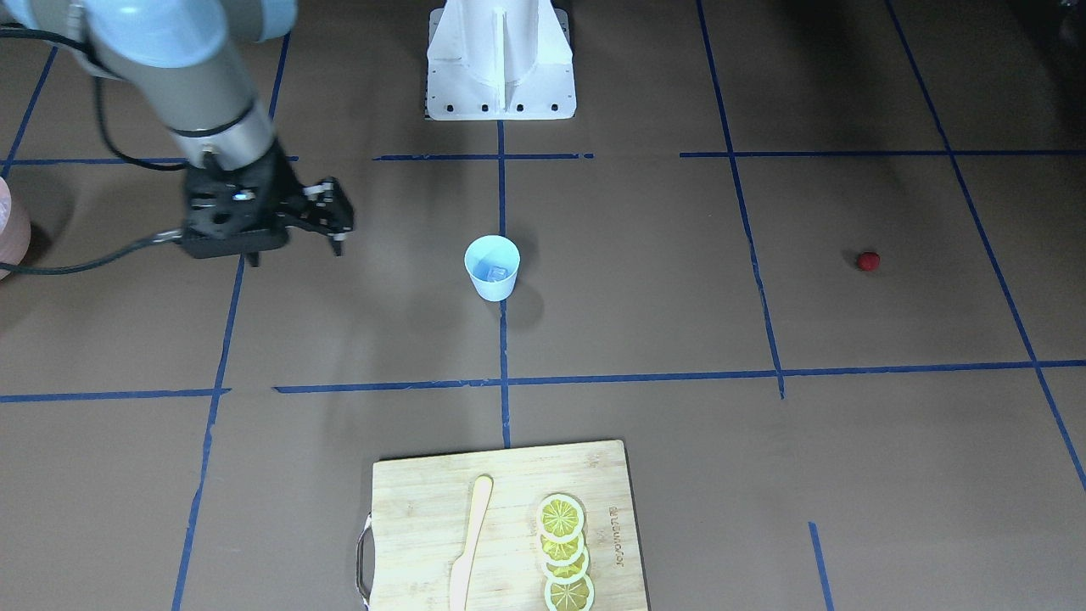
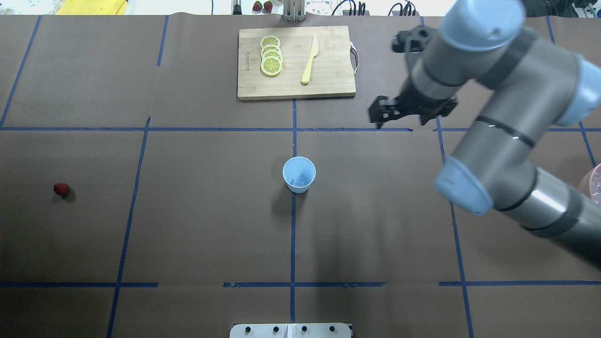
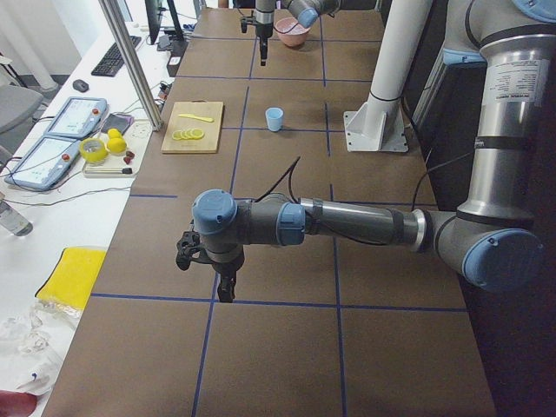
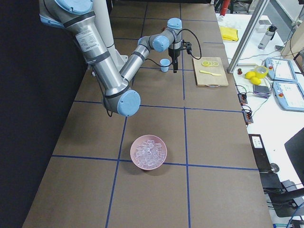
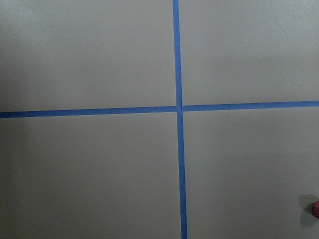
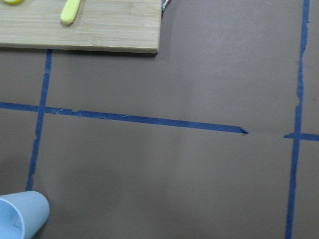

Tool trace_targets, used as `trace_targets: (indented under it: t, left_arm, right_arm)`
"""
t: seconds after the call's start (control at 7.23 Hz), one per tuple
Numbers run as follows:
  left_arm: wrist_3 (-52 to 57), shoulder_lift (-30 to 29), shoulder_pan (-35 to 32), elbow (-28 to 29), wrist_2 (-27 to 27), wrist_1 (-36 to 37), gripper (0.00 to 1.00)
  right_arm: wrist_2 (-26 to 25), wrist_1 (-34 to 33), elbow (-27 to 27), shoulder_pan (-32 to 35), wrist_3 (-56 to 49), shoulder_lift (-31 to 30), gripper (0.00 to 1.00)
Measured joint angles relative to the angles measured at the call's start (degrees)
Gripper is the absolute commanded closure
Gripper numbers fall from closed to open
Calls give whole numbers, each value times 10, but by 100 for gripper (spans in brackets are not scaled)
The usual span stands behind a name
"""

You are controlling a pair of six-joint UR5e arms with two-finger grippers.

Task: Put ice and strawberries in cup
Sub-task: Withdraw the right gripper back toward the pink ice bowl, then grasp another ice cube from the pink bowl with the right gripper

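Front view, going L to R. At the far left edge a bit of the pink bowl (image 1: pixel 8 231) peeks in. The right side view shows it full of ice cubes (image 4: pixel 149 151).

Next is the right claw (image 1: pixel 333 222). It is black and hangs above the desk (image 1: pixel 645 322) in the upper left, well apart from the cup (image 1: pixel 492 268). It's open.

The cup is little & pale blue. It stands upright in the mid of the frame, right on a blue tape line (image 1: pixel 504 407). There's ice (image 1: pixel 495 272) down in the btm of it.

Below the cup, at the btm edge, is a wood board (image 1: pixel 416 509) w/ a yellow knife (image 1: pixel 471 539) and a row of lemon slices (image 1: pixel 562 552) on it.

Far to the right, all alone, the red strawberry (image 1: pixel 867 260) lies on the desk. It is well apart from the cup and not yet in it.

The left claw (image 3: pixel 226 287) shows only in the left side view, high over the desk near the mid of that frame. It's open. Its wrist cam sees just a bit of the strawberry at the btm right corner.
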Motion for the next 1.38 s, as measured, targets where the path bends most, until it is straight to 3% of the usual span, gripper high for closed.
trace_targets:
  t: [0.69,1.11,1.38]
  left_arm:
    - [-5,2,0,-5,0,-3,0]
    - [-6,7,0,-15,0,-3,0]
    - [-6,8,0,-16,0,-3,0]
  right_arm:
    - [90,19,75,154,-292,-216,1]
    - [100,182,76,192,-357,-371,1]
    - [113,292,42,205,-374,-449,1]
